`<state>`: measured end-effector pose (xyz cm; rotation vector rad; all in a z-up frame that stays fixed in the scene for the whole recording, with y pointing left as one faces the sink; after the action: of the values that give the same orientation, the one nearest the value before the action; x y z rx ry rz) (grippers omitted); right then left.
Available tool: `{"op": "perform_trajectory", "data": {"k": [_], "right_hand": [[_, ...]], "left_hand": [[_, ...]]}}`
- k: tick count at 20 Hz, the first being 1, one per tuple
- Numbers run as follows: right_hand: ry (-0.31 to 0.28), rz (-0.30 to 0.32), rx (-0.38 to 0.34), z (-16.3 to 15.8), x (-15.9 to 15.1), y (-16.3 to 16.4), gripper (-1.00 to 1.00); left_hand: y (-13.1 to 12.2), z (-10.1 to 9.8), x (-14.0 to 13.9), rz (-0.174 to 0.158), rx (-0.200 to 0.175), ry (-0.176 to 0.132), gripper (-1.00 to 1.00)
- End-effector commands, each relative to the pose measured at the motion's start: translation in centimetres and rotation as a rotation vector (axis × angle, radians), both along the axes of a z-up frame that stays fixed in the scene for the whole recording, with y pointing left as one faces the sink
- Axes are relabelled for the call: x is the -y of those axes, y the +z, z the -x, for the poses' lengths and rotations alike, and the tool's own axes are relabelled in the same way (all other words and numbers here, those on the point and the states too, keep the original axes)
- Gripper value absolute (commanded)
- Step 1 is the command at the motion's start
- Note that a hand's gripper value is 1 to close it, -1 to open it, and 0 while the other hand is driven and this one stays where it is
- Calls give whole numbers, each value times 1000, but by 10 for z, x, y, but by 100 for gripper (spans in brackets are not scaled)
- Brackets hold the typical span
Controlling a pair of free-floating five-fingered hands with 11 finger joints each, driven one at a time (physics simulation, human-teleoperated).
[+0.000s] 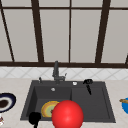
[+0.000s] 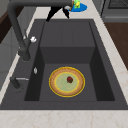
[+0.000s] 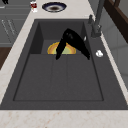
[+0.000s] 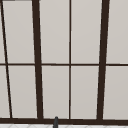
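Yellow-rimmed plate [image 1: 48, 108] is lying in the sink [image 1: 105, 100] basin in the front view, half hidden behind a red ball [image 1: 67, 114]. Left robot hand [image 1: 34, 118] is hanging at the sink's front edge, its fingers impossible to judge; right robot hand [image 1: 88, 83] is hovering over the drainboard. From the left, a small red bit [image 2: 69, 79] is sitting on the plate. From the right, the right robot hand's fingers are spreading straight, apart.

No readable text, labels or numbers showed in any view. Plates, sink and faucet carried no markings.
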<state>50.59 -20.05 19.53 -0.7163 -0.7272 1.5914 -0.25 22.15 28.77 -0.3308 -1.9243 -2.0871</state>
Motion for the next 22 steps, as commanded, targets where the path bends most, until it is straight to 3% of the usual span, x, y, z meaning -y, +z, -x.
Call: {"op": "perform_trajectory", "data": {"k": [1, 9, 15, 22], "right_hand": [[-88, -12, 5, 0, 13, -2, -100], [-108, 21, 17, 5, 51, -6, -100], [-78, 3, 28, 17, 87, -13, -100], [-84, 2, 37, 28, 128, -24, -100]], "left_hand": [[0, 0, 0, 0, 0, 0, 0], [0, 0, 0, 0, 0, 0, 0], [0, 0, 0, 0, 0, 0, 0], [0, 0, 0, 0, 0, 0, 0]]}}
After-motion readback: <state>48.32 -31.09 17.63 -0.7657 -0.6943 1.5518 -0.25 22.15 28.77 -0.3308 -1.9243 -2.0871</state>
